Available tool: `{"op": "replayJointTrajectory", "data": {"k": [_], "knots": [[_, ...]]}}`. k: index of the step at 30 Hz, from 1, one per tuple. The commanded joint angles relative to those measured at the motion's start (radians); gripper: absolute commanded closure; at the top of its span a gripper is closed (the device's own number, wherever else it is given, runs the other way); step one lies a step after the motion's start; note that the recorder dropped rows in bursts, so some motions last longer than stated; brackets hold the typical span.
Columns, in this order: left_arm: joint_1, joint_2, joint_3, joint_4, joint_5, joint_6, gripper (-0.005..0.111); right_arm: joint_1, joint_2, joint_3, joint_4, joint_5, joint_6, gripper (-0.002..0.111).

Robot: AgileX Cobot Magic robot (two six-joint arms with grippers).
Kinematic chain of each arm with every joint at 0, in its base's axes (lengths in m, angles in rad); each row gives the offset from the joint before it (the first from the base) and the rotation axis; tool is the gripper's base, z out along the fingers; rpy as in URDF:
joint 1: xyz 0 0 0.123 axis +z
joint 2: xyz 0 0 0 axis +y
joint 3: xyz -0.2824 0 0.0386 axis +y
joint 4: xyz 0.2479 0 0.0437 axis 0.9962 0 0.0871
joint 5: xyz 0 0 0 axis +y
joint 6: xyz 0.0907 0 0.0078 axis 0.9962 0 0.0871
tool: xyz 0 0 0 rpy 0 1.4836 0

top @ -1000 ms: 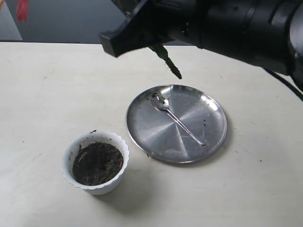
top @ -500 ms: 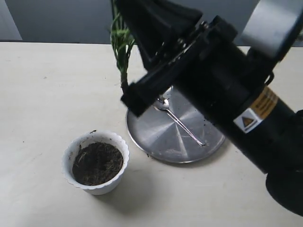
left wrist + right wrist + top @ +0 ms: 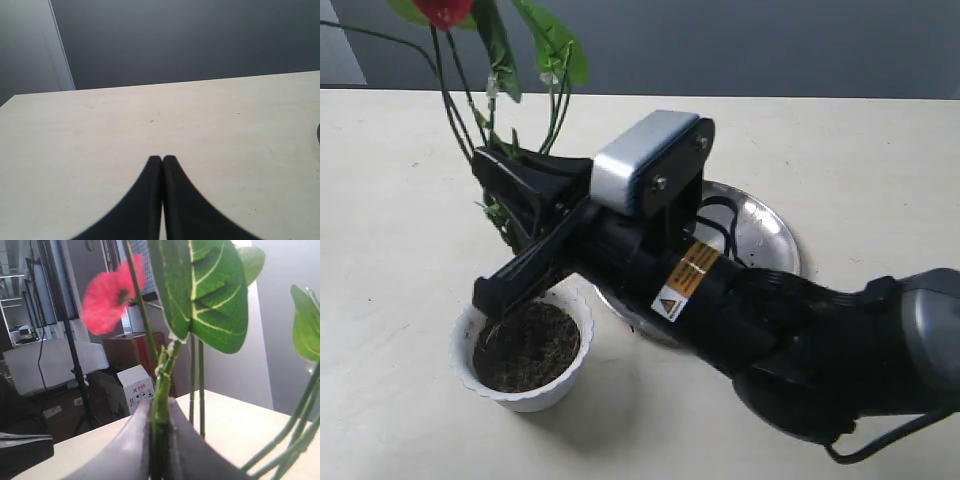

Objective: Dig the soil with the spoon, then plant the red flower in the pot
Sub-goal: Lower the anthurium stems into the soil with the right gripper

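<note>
My right gripper reaches across to the left and is shut on the green stems of the red flower. It holds the bunch upright over the white scalloped pot. The pot holds dark soil. One black finger hangs over the pot's rim and hides the stem's lower end. In the right wrist view the gripper pinches the stem, with a red bloom and leaf above. My left gripper is shut on nothing over bare table. The spoon is hidden behind the right arm.
The round steel plate lies right of the pot, mostly covered by the right arm. The pale table stretches left and behind. A dark wall runs along the table's far edge.
The right arm has swung down and left from above the plate to the pot. The flower bunch has turned upright over the soil. The arm now hides the spoon.
</note>
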Motion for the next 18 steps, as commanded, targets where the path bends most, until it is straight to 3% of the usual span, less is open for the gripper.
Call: {"op": "replayJointTrajectory", "data": {"k": [1, 6, 18], "knots": [[-0.002, -0.002, 0.000, 0.002, 0.000, -0.002, 0.106, 0.061, 0.059, -0.026, 0.028, -0.016, 0.013, 0.109], [-0.002, -0.002, 0.000, 0.002, 0.000, -0.002, 0.106, 0.116, 0.156, -0.024, 0.086, -0.016, 0.007, 0.109], [-0.002, -0.002, 0.000, 0.002, 0.000, -0.002, 0.106, 0.116, 0.219, -0.012, 0.196, -0.016, -0.063, 0.109]]}}
